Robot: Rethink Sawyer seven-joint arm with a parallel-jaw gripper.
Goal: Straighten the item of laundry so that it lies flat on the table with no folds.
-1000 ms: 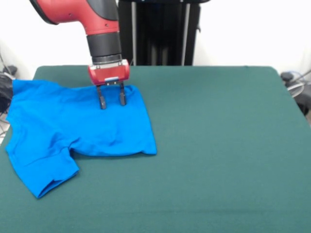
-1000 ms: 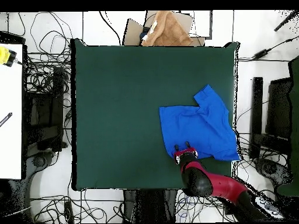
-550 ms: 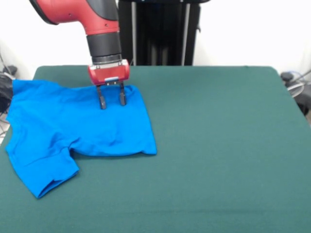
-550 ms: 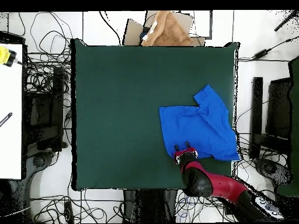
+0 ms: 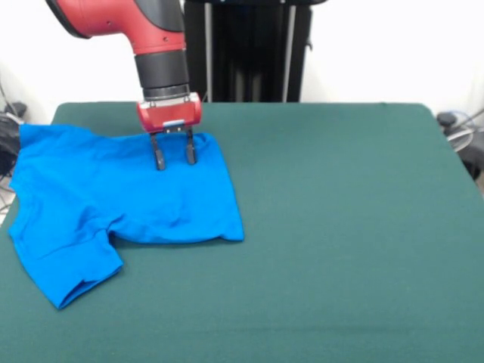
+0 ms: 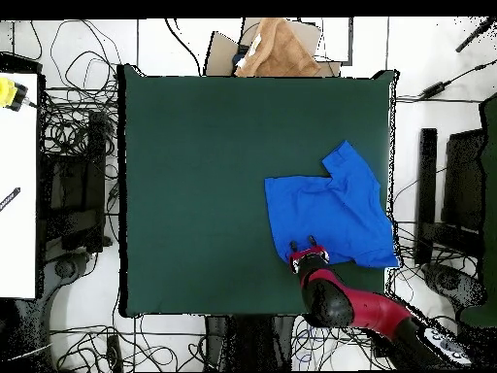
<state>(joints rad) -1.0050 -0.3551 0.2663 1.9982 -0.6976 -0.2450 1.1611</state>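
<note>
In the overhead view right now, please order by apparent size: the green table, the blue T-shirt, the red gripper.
1. Table, largest.
2. T-shirt, covering a small part of it.
3. Gripper, open at the shirt's edge, smallest.

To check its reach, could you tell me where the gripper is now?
In the front view the gripper is upper left, jaws open, at the blue T-shirt's far edge.

Front camera low across the table [image 5: 355, 227] — overhead looks straight down, sharing it.

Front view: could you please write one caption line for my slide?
Open pincer poised over the far edge of a blue T-shirt on a green table.
</note>
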